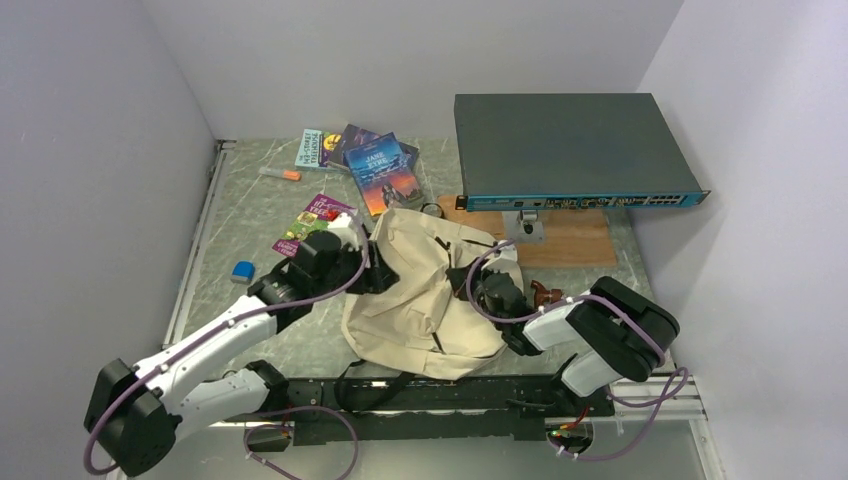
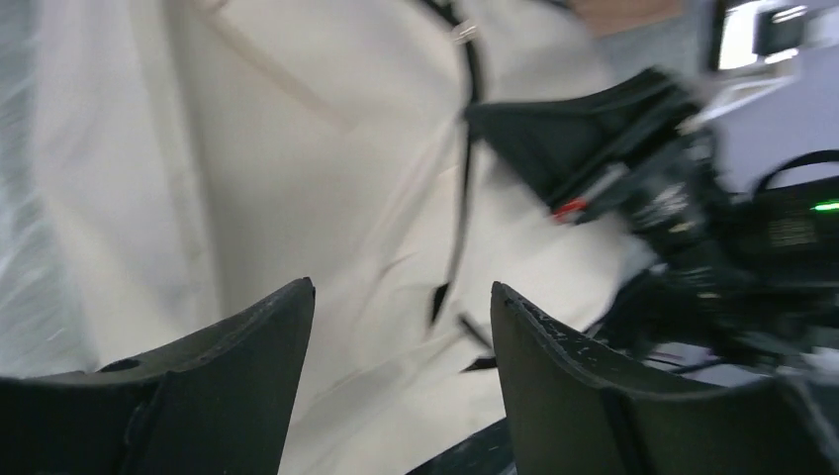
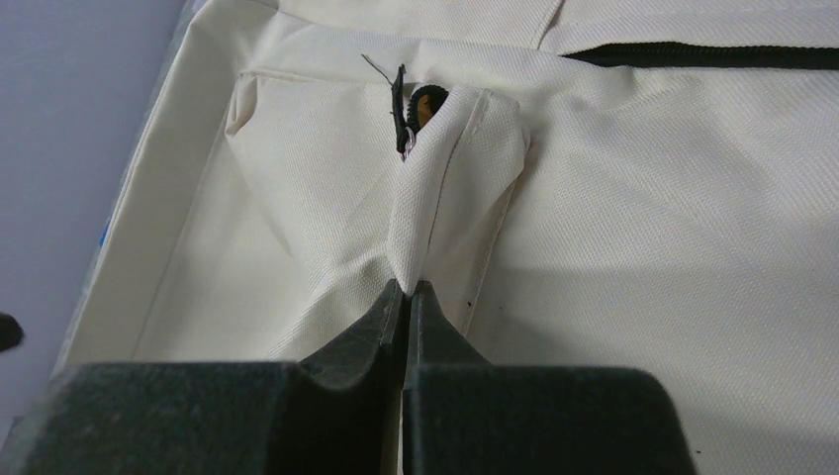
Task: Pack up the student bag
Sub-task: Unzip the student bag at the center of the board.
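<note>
While the cream student bag (image 1: 420, 290) lies slumped on the grey bench (image 1: 250, 225) just ahead of both arm bases, the right fingers (image 3: 381, 322) are pinched tight on a raised fold of its fabric near a dark zipper pull. The left fingers (image 2: 247, 341) are spread apart over the bag's left side, gripping nothing. Paperback books (image 1: 375, 165) lie beyond the bag. A network switch (image 1: 575, 150) sits far right over a wooden board (image 1: 565, 238).

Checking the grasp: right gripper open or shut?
Shut: in the wrist view the right gripper pinches a raised fold of the student bag, fingertips together.
</note>
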